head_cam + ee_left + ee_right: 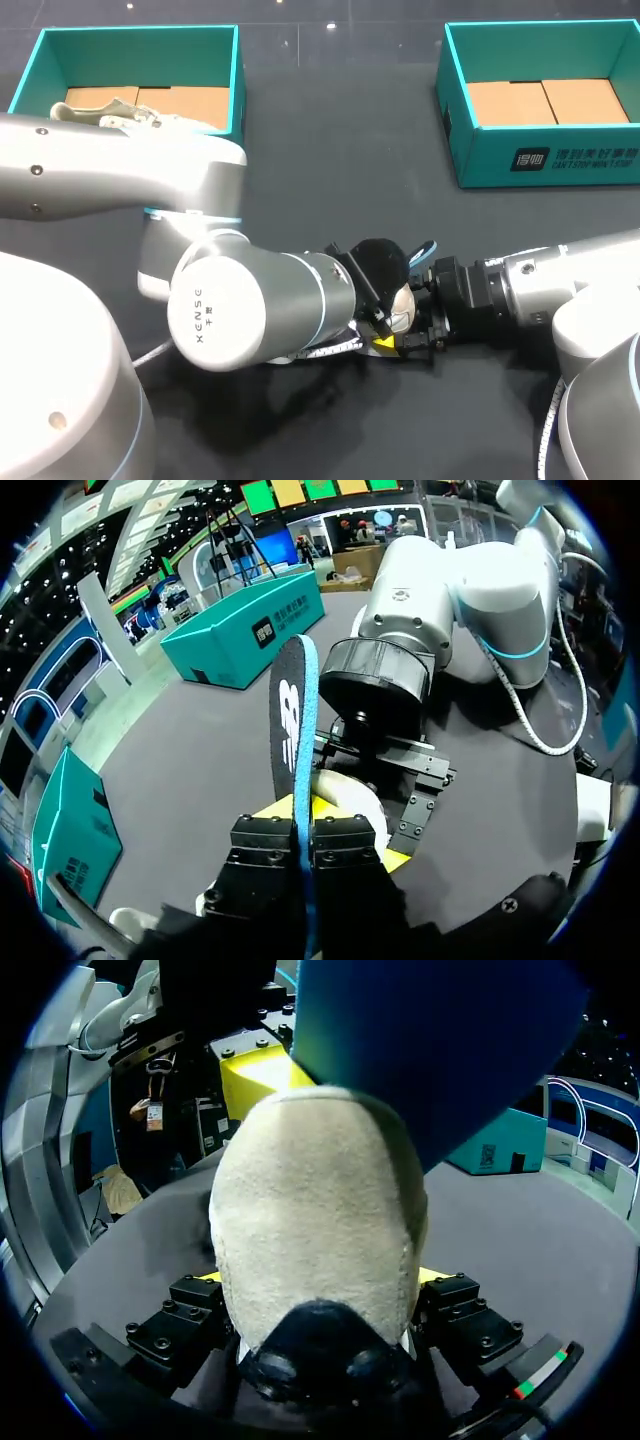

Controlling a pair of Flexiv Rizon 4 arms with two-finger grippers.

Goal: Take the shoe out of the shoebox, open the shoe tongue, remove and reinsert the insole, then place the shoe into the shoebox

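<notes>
A beige suede shoe (320, 1220) with a dark sole sits between the fingers of my right gripper (320, 1285), which press on both of its sides. In the head view this shoe (402, 300) lies at the table's middle, where my two grippers meet. My left gripper (303, 815) is shut on a black insole (290, 710) with a blue edge, held upright on its edge over the shoe (350, 798). The insole (382, 258) rises above the shoe between my left gripper (378, 305) and right gripper (412, 325). Its blue underside (430, 1040) looms ahead of the right gripper.
A teal shoebox (236, 80) at the back left holds another beige shoe (120, 112) on cardboard. A second teal shoebox (545, 160) stands at the back right. My left arm (250, 310) covers much of the near table.
</notes>
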